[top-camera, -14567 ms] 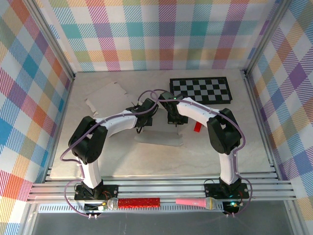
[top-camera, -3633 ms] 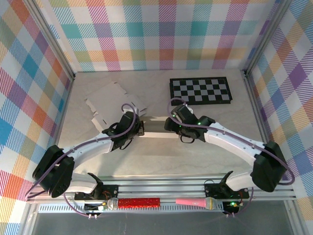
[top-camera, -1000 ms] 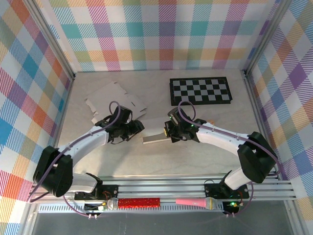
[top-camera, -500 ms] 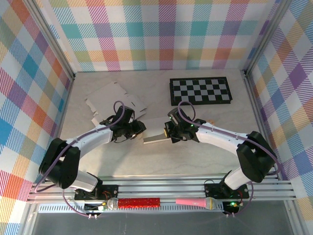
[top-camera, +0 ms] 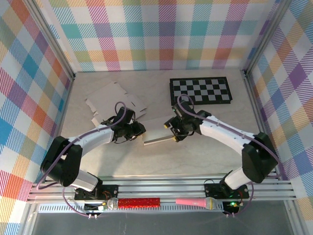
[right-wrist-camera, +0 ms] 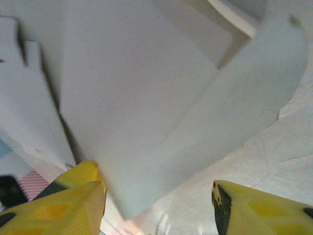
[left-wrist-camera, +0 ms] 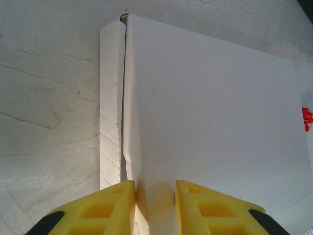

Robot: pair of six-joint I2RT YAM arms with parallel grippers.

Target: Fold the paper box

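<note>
The white paper box (top-camera: pixel 157 139) lies low on the table between the two arms. In the left wrist view its broad white face (left-wrist-camera: pixel 210 112) runs away from me, with a narrow side flap (left-wrist-camera: pixel 110 98) along its left edge. My left gripper (top-camera: pixel 139 130) is at the box's left end, and its yellow fingers (left-wrist-camera: pixel 117 205) pinch the creased near edge. My right gripper (top-camera: pixel 172 131) stands open at the box's right end. A flap's pointed corner shows between its spread fingers (right-wrist-camera: pixel 73 200), and neither one holds it.
Flat white cardboard sheets (top-camera: pixel 115 100) lie at the back left. A black-and-white checkerboard (top-camera: pixel 200 90) sits at the back right. A small red thing (left-wrist-camera: pixel 306 119) shows past the box's far side. Bare table (top-camera: pixel 161 164) stretches toward the near rail.
My right gripper has opened, let go of the box and shifted slightly back. The left gripper has closed further on the box's left end.
</note>
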